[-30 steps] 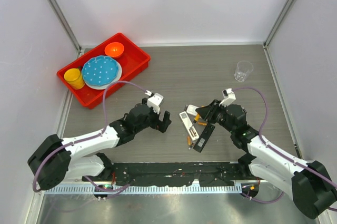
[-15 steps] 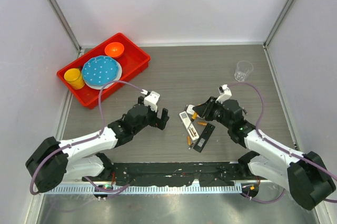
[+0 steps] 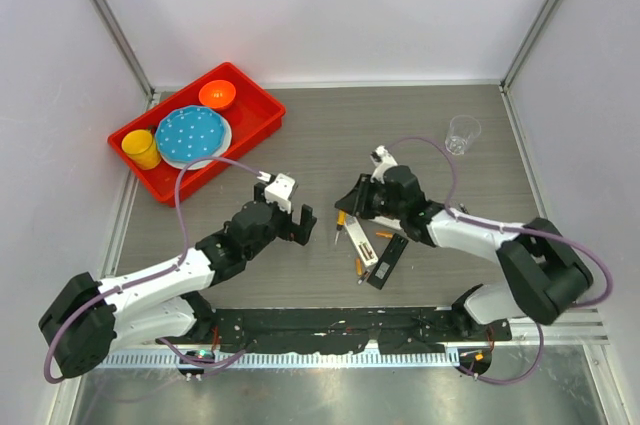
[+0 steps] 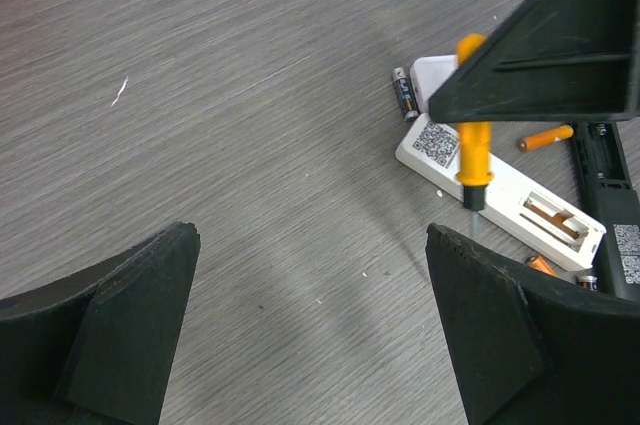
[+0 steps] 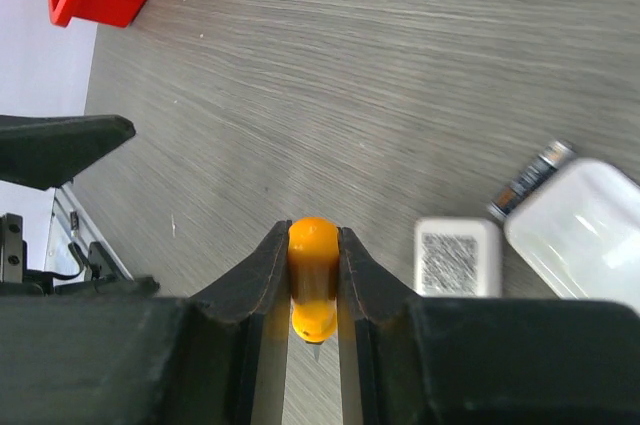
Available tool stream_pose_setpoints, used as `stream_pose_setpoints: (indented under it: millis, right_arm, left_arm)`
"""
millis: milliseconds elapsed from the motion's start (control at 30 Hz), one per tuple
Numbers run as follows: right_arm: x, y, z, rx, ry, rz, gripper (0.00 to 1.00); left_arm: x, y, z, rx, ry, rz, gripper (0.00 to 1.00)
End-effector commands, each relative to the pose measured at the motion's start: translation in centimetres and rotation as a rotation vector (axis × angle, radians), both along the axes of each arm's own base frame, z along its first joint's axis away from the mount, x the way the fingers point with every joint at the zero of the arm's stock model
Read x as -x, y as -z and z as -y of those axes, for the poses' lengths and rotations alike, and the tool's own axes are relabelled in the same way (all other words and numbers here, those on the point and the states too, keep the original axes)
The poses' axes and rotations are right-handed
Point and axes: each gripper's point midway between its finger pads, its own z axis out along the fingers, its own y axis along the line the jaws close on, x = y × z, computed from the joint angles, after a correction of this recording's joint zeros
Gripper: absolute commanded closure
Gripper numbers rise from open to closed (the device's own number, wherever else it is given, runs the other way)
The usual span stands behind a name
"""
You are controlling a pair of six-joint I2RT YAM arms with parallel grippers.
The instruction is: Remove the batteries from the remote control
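Observation:
The white remote [image 3: 359, 239] lies at the table's middle with its battery bay open; one orange battery [image 4: 548, 213] sits in the bay. More orange batteries lie loose on the table: one [image 3: 383, 234] beside the remote and one [image 3: 358, 267] nearer me. The black remote [image 3: 388, 260] lies to the right. My right gripper [image 3: 347, 209] is shut on an orange-handled screwdriver [image 5: 313, 263], its tip pointing down just left of the white remote's [image 5: 455, 257] far end. My left gripper [image 3: 301, 226] is open and empty, hovering left of the remotes, with its fingers [image 4: 130, 295] wide apart.
A red tray [image 3: 262, 103] at the back left holds a blue plate, an orange bowl and a yellow cup. A clear cup [image 3: 462, 133] stands at the back right. A dark battery [image 4: 403, 93] lies by the white remote's far end.
My right gripper has moved left with the screwdriver, from just right of the white remote's far end to just left of it. My left gripper has shifted slightly left.

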Motion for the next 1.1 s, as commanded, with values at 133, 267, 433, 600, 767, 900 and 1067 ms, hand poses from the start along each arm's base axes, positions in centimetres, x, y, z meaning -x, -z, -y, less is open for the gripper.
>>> stream_pose_setpoints:
  millis: [133, 267, 433, 600, 767, 900, 1067]
  right_arm:
    - [-1.6, 0.4, -5.7, 0.026, -0.116, 0.011, 0.82]
    - [-2.0, 2.4, -6.6, 0.083, -0.116, -0.031, 0.76]
    - [-2.6, 3.1, -6.7, 0.124, -0.096, -0.033, 0.64]
    - [-3.1, 2.0, -6.4, 0.135, -0.069, 0.005, 0.44]
    - [-3.7, 0.1, -5.3, 0.144, -0.004, 0.069, 0.23]
    - [-3.9, -1.6, -4.5, 0.138, 0.032, 0.116, 0.2]
    - [-3.8, -4.4, -2.8, 0.114, 0.099, 0.19, 0.19]
  left_arm:
    - [-1.4, -0.7, -1.0, -0.031, -0.056, 0.081, 0.0]
    - [-1.5, -0.4, -1.7, -0.052, -0.083, 0.094, 0.0]
    - [-1.8, -0.2, -2.3, -0.069, -0.109, 0.101, 0.0]
    - [-1.9, 0.1, -2.3, -0.084, -0.115, 0.096, 0.0]
    - [-1.8, 0.3, -1.8, -0.079, -0.091, 0.092, 0.0]
    - [-1.9, 0.4, -1.7, -0.08, -0.093, 0.09, 0.0]
    - [-2.0, 0.6, -1.9, -0.09, -0.101, 0.087, 0.0]
